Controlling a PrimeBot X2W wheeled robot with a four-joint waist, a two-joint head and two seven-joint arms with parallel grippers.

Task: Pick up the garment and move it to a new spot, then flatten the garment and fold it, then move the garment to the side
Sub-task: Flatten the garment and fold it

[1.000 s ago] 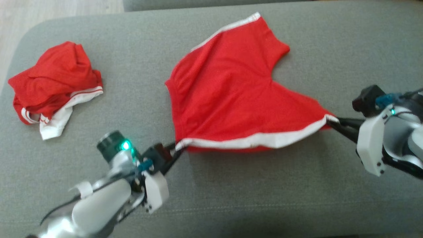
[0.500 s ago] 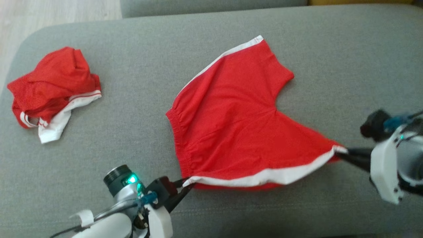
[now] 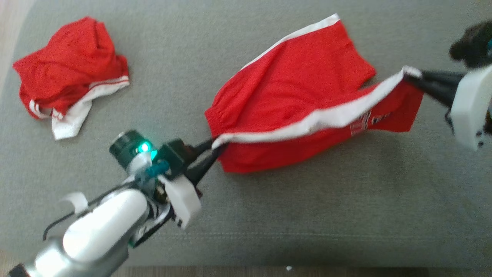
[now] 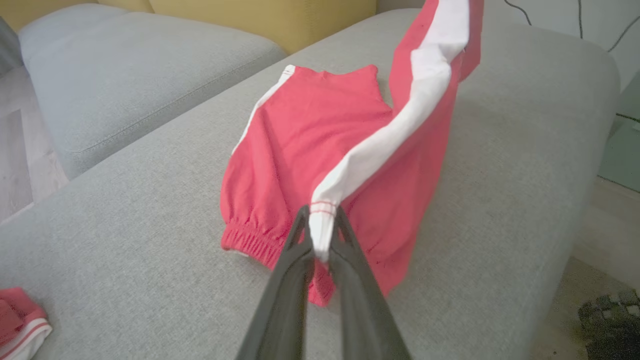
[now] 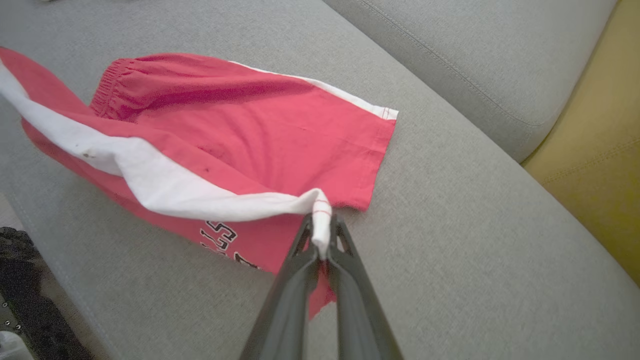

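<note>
Left tool (image 3: 213, 144), centre-left of the head frame: jaws pinched narrow on one end of the white stripe (image 3: 319, 117) of the red shorts (image 3: 307, 77). Right tool (image 3: 409, 75), upper right: likewise pinched narrow on the stripe's other end. Both wrist views show these two corner grips.

Between the tools the near edge is lifted and hangs in a slack curve. The far half lies on the grey sofa cushion (image 3: 307, 215), from centre to upper right of the frame.

My judgement: thin, light, limp cloth with no stiffness of its own. It will sag and crease unless kept taut. The stripe ends and the elastic waistband (image 4: 247, 242) are the sound places to hold.

The lettering (image 3: 365, 121) on the hanging panel is blurred, possibly a number.

A second red garment (image 3: 69, 73) lies crumpled at upper left, well apart.
</note>
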